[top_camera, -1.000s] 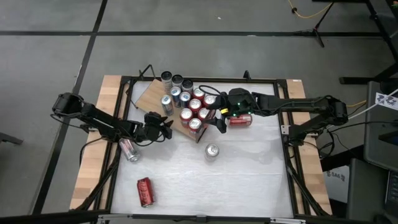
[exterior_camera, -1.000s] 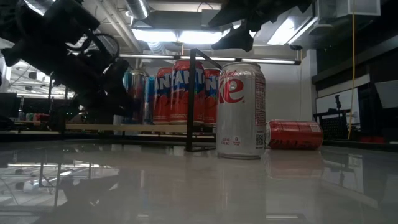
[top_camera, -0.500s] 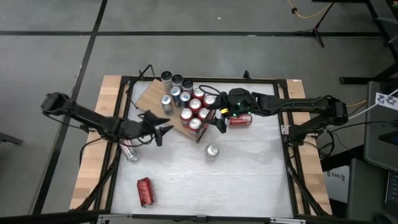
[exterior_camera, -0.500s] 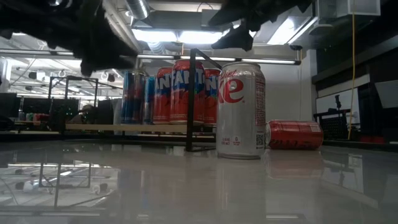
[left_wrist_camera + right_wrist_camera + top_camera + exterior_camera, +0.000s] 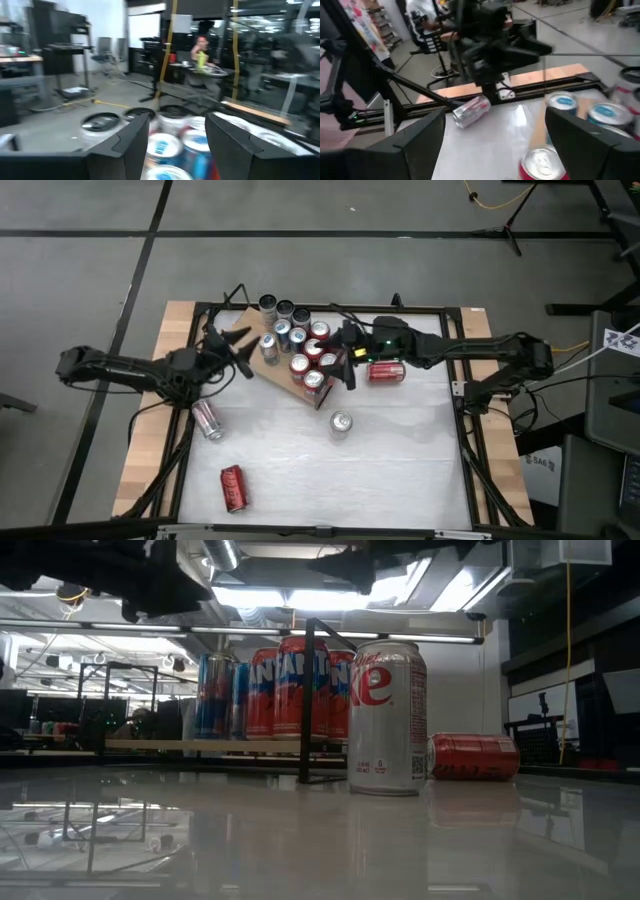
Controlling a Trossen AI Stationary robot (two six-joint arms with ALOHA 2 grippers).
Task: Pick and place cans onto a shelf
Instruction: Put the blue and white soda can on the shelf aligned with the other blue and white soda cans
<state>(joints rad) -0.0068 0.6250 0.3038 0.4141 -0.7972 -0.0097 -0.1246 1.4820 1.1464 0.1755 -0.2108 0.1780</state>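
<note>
High view — both grippers [image 5: 238, 352] [image 5: 340, 363] open, empty — flanking the shelf's [image 5: 240, 332] cans [image 5: 305, 352].

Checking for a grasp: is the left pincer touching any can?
Apart. Left wrist view: the left pincer is open in the air, the cans beyond it.

Left gripper [image 5: 240, 350] and right gripper [image 5: 338, 366], both empty, jaws apart, mid-table.

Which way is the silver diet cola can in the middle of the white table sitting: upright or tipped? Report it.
Upright. The silver diet cola can stands on its base in the low view, and the high view shows its round top facing up.
</note>
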